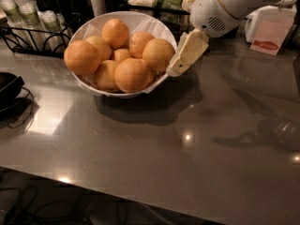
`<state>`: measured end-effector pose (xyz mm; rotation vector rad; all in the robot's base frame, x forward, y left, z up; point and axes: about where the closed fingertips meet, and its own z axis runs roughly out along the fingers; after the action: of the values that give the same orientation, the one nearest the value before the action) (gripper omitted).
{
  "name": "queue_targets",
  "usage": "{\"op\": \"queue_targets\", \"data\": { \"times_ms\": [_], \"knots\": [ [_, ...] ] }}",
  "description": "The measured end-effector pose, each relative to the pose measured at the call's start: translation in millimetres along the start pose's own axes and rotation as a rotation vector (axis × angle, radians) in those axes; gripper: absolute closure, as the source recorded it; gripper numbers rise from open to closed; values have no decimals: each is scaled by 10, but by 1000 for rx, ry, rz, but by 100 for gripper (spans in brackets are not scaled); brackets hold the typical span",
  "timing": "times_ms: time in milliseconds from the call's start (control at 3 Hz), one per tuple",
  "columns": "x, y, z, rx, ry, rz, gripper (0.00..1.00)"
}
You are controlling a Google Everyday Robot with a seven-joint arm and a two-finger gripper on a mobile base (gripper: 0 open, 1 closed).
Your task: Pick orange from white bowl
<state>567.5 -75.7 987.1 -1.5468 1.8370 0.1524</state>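
Obs. 1, gripper: My gripper (pixel 177 65) hung at the right-hand edge of the white bowl (pixel 112 93), at rim height. It was angled down and toward the left of the camera view. It showed side-on as one cream slab, so I could not tell whether it stood apart or together. Nothing was visibly held in it.

Obs. 2, target: The orange (pixel 158 54) nearest me was the large one on the bowl's right side. It sat high in the pile, resting on the fruit beneath. It lay just beside my tip, toward the left of the view and slightly up. I could not tell whether the two touched.

Obs. 3, shape: The fruit was round, with no long axis to line up on. Any closing direction should serve, in my judgement.

Obs. 4, neighbours: Another large orange (pixel 132 75) sat in front of and below the target. A further one (pixel 140 40) pressed close behind it. The paper lining (pixel 161 29) stood up along the rim beside me.

Obs. 5, surroundings: The bowl rested on the grey counter (pixel 140 149), with a black wire rack (pixel 28 41) behind it to the left.

Judgement: The pick was not yet made. The coming move turned on clearing the rim, then reaching leftward over the target. The risk I saw was nudging the bowl wall or catching the paper.
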Motion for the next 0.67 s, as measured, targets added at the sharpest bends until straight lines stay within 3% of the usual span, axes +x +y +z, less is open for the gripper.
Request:
{"op": "queue_targets", "data": {
  "times_ms": [667],
  "knots": [
    [-41, -18, 71, -7, -29, 8, 0]
  ]
}}
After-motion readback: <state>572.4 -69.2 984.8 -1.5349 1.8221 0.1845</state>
